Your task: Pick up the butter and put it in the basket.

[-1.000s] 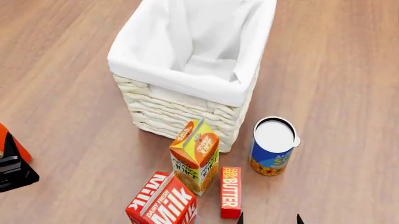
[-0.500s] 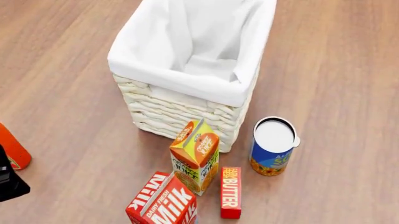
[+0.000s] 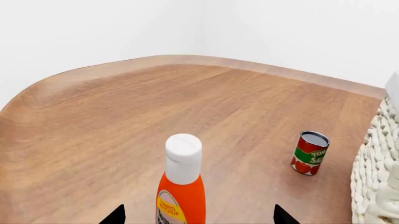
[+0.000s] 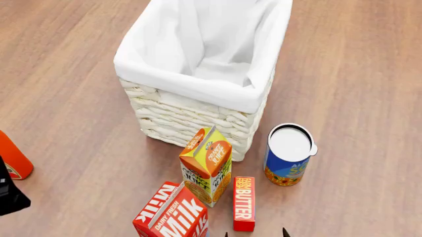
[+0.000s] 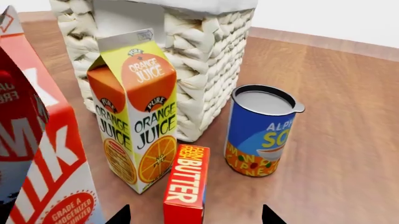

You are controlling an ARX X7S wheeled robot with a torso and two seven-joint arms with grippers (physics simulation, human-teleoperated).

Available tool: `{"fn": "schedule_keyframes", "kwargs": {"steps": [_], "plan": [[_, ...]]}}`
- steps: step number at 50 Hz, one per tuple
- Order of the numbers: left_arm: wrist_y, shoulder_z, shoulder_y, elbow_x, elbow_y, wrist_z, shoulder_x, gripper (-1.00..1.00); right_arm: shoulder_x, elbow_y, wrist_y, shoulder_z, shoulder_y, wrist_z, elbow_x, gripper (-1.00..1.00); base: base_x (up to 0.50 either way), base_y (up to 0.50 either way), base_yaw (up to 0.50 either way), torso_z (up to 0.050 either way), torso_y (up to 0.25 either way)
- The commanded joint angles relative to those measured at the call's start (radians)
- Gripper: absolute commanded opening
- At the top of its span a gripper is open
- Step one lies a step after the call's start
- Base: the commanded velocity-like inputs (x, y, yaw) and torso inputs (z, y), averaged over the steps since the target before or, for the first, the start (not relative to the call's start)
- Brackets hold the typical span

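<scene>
The butter [image 4: 244, 203] is a slim red box with white lettering, lying flat on the wooden table in front of the basket [image 4: 197, 113], a tall white wicker basket with a white cloth liner. In the right wrist view the butter [image 5: 186, 184] lies between my right gripper's [image 5: 194, 217] two spread fingertips, which are open and apart from it. In the head view that gripper [image 4: 254, 233] shows only as two dark tips at the lower edge, just below the butter. My left gripper [image 3: 198, 215] is open around a ketchup bottle [image 3: 181, 186] without touching it.
An orange juice carton [image 4: 206, 164] stands left of the butter, a milk carton [image 4: 173, 212] in front of that, and a blue soup can [image 4: 289, 154] to the right. A tomato can [image 3: 309, 152] stands near the basket's side. The ketchup bottle [image 4: 13, 157] is at far left.
My right gripper's tips have come back into the head view, further left than a second ago, now straddling the butter's near end. The left arm has dropped lower at the left edge.
</scene>
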Motion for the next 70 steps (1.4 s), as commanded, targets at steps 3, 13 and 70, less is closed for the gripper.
{"fn": "schedule_keyframes", "kwargs": {"steps": [3, 13, 70], "plan": [[-0.006, -0.002, 0.019, -0.011, 0.028, -0.007, -0.007, 1.00, -0.009, 0.054, 0.014, -0.008, 0.054, -0.005, 0.014, 1.00, 0.00, 0.00, 0.00, 0.000, 0.000], [-0.018, 0.002, 0.017, -0.017, 0.038, -0.013, -0.012, 1.00, -0.012, 0.088, 0.031, -0.016, 0.104, -0.021, 0.028, 1.00, 0.00, 0.00, 0.00, 0.000, 0.000], [-0.004, 0.012, 0.059, -0.037, 0.083, -0.023, -0.026, 1.00, -0.033, 0.327, 0.074, -0.022, 0.254, -0.072, 0.132, 1.00, 0.00, 0.00, 0.00, 0.000, 0.000]]}}
